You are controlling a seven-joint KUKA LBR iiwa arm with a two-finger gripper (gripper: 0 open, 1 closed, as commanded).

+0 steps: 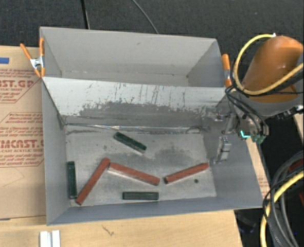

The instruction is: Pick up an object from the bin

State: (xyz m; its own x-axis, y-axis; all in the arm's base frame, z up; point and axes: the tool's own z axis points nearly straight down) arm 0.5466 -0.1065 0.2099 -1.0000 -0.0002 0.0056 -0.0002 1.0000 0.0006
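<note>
Grey bin point(54, 153): red sticks point(133, 174), green sticks point(130, 141)

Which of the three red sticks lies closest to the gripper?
The right-hand red stick, whose upper end points toward the gripper. The middle stick and the left stick lie farther off.

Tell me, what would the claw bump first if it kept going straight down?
Probably the bin's grey floor by the right wall, just beside the tip of the nearest reddish-brown stick. Depth is unclear, so the claw might clip it.
</note>
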